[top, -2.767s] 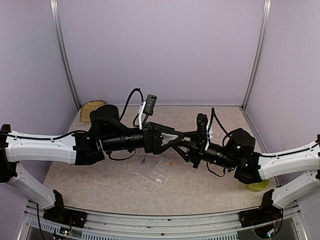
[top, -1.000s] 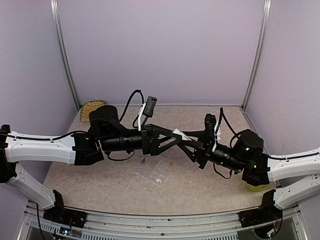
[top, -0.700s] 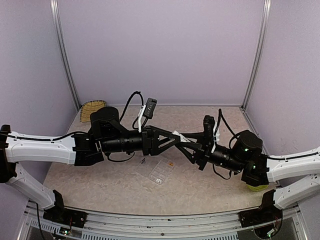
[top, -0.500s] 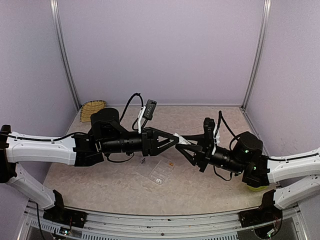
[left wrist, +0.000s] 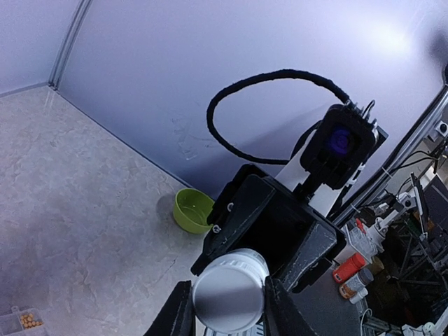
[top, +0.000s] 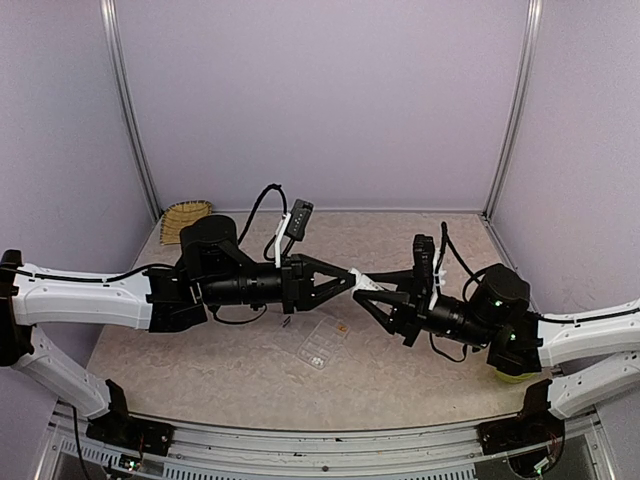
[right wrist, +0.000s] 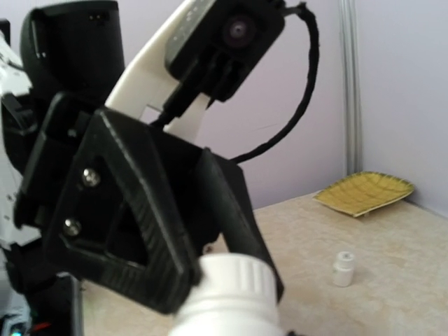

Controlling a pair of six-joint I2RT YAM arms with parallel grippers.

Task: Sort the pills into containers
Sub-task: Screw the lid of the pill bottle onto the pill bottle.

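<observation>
White plastic shows between the two arms: a small bottle (left wrist: 229, 290) hangs in mid-air at the centre of the overhead view, above the table (top: 230, 375). A moment ago the two hands overlapped in a crossed tangle, with the left one spread wide. Now the right arm has drawn back toward the right of the frame, and the hands meet only at their tips.

The left hand (top: 347, 277) has narrowed to a point. Its wrist view shows a finger pressed on each side of the bottle's round end, so it is gripping the bottle. The right hand (top: 366, 299) sits at the other end, with the ribbed cap low in the middle of its wrist view. Its own fingers are out of that frame, but the overhead view shows them clamped on the bottle.

This looks like a handover, or the start of pulling the cap off. I cannot see whether the cap is loose yet.

The clear box (top: 322, 342) lies flat on the table, below the hands in the picture. A few orange pills (left wrist: 28, 321) already sit in one corner cell. The green bowl (left wrist: 192, 210) stands well apart from the box. Nothing is being dropped into the box yet, so sorting probably has to wait until the bottle is open.
</observation>
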